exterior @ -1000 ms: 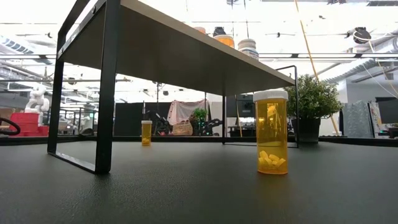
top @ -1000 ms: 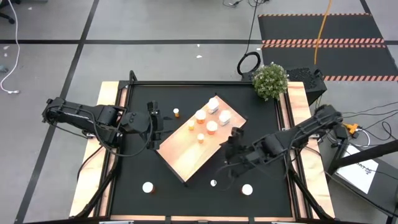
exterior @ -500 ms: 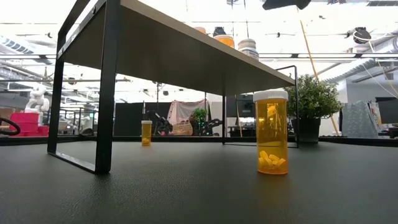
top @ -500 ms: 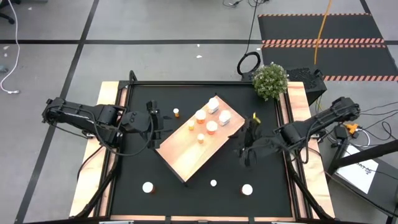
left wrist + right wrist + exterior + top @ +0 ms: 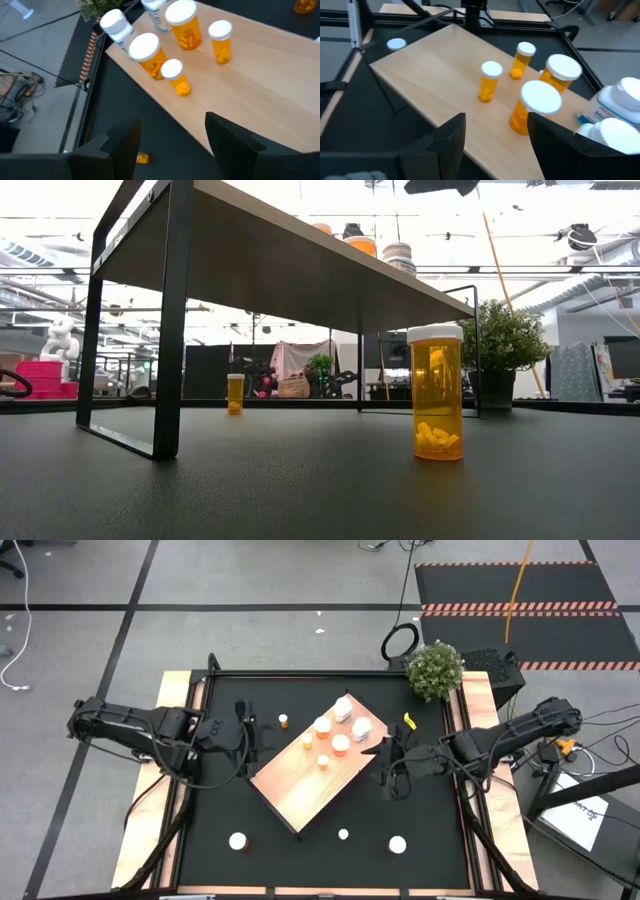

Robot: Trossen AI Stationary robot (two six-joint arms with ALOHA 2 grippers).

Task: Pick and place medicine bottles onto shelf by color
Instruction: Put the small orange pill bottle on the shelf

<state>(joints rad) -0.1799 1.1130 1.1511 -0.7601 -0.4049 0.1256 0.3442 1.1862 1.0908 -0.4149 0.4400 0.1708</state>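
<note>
The shelf (image 5: pixel 300 785) is a pale wooden board on thin black legs, standing askew mid-table. On it stand two white bottles (image 5: pixel 352 717) and several orange white-capped bottles (image 5: pixel 340 745), also in the wrist views (image 5: pixel 150 52) (image 5: pixel 535 107). More bottles stand on the black mat: a small orange one (image 5: pixel 283 721) beyond the shelf, and three near the table's near edge (image 5: pixel 238 840) (image 5: pixel 343 834) (image 5: pixel 397 844). My left gripper (image 5: pixel 258 735) (image 5: pixel 172 145) hovers open at the shelf's left side. My right gripper (image 5: pixel 385 762) (image 5: pixel 495 142) hovers open at its right side, facing the bottles.
A potted plant (image 5: pixel 435 670) stands at the table's far right corner. A small yellow object (image 5: pixel 409 722) is on my right gripper. In the low view an orange bottle (image 5: pixel 437 392) stands close and the shelf top (image 5: pixel 280 270) spans overhead.
My right gripper has moved toward the far edge, and now hangs at the shelf's right side. The bottles and shelf have kept still.
</note>
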